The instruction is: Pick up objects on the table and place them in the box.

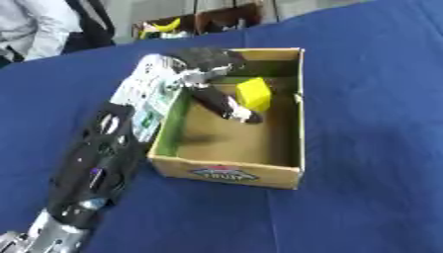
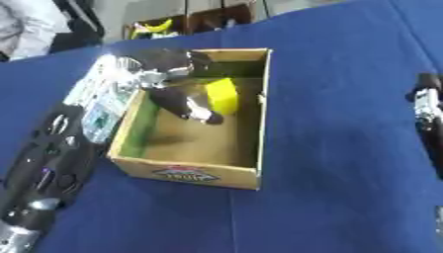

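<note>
An open cardboard box (image 1: 227,173) stands on the blue table (image 1: 372,148). A yellow block (image 1: 253,93) sits inside it toward the far wall. My left arm runs up from the lower left, and my left hand (image 1: 204,64) hangs over the box's far left corner. Its dark fingers (image 1: 227,106) stretch down into the box right beside the block, straight and not curled round it. My right hand (image 2: 425,106) shows only in the right eye view, at the right edge, well clear of the box; its fingers are cut off.
The box has a green inner left wall and a printed label on its front. Behind the table's far edge are a shelf with a yellow thing (image 1: 164,25) and a person in white at the upper left.
</note>
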You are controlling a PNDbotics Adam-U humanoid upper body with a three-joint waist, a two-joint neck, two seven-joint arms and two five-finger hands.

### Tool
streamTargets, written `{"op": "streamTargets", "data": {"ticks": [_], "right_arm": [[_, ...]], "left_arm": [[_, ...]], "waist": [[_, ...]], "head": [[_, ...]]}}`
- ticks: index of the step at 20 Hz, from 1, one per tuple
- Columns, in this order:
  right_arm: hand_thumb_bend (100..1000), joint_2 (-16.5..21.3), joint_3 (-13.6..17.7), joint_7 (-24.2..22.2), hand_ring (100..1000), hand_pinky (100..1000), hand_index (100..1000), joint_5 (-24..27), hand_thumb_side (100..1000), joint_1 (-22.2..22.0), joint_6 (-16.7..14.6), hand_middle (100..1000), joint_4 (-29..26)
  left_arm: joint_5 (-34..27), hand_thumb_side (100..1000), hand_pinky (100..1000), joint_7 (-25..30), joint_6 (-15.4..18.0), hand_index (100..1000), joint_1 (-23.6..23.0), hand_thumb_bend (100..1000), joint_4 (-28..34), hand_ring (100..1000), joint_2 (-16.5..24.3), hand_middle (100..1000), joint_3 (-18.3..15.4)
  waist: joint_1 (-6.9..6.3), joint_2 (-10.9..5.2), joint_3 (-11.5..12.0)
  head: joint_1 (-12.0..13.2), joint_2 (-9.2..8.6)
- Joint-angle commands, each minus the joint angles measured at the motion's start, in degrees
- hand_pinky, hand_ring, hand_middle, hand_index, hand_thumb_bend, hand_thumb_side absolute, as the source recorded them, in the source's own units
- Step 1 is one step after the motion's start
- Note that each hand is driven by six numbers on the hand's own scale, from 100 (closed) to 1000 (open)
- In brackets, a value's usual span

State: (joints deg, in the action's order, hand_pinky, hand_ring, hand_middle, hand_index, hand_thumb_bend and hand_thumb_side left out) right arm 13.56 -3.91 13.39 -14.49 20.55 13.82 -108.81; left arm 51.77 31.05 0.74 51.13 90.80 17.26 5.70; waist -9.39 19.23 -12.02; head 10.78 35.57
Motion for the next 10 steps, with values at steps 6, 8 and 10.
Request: {"op": "streamTargets", "data": {"ticks": [6, 8, 10], "right_arm": [[100, -0.29, 0.57, 0.79, 1000, 899, 811, 0.03, 815, -0.24, -0.06, 595, -1.48], [100, -0.37, 0.77, 1.05, 1000, 898, 811, -0.07, 815, -0.27, -0.09, 595, -1.64], [100, -0.46, 1.02, 1.37, 1000, 898, 810, -0.14, 813, -0.28, -0.12, 595, -1.84]], "left_arm": [[-35.06, 999, 498, -25.88, -7.84, 920, -3.53, 293, 11.46, 722, 6.27, 756, -6.57], [-40.43, 990, 474, -28.12, -8.67, 904, -6.25, 255, 13.64, 700, 8.45, 731, -7.52], [-44.31, 995, 467, -30.21, -9.46, 898, -9.57, 321, 16.19, 689, 10.28, 717, -8.69]], "waist": [[1.12, -2.20, 1.90], [1.28, -2.37, 2.53], [1.48, -2.41, 3.25]], "head": [[-2.63, -0.50], [-3.57, -0.37], [-4.57, -0.20]]}}
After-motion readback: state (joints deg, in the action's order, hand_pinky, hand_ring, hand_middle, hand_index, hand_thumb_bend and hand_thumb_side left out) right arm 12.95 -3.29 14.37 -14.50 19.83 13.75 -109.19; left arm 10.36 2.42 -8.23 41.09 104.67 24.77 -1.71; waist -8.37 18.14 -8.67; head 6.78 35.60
